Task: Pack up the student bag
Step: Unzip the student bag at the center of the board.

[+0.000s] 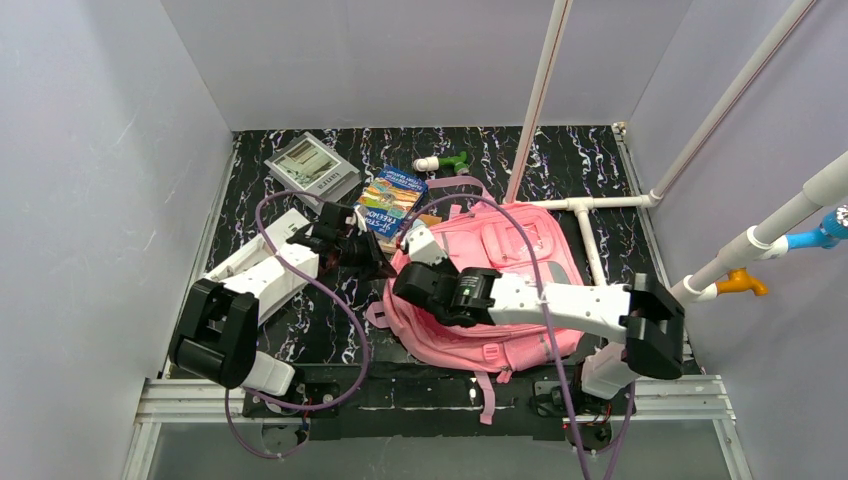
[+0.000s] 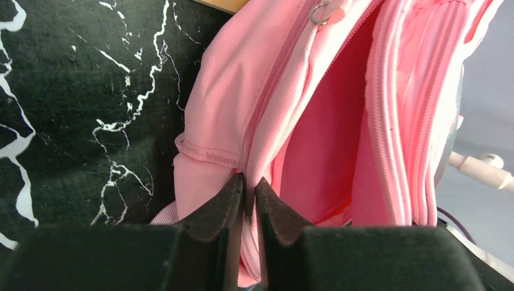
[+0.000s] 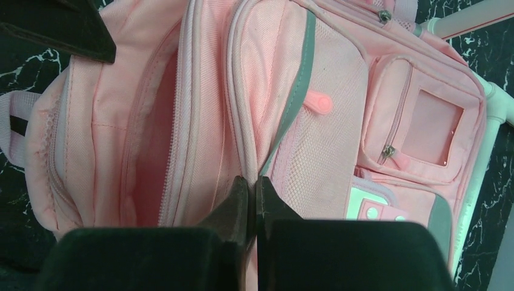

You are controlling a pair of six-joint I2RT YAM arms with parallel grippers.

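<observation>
The pink student bag lies on the black marbled table, its main compartment unzipped and held open. My left gripper is shut on the bag's left opening edge, fabric pinched between its fingertips. My right gripper is shut on the opposite zipper edge, beside the grey stripe. The pink inside of the bag shows between the two edges; it also shows in the right wrist view.
A colourful book lies just behind the bag's opening. A grey box or book sits at the back left. A white and green pipe valve lies at the back. A white pipe frame stands at the right.
</observation>
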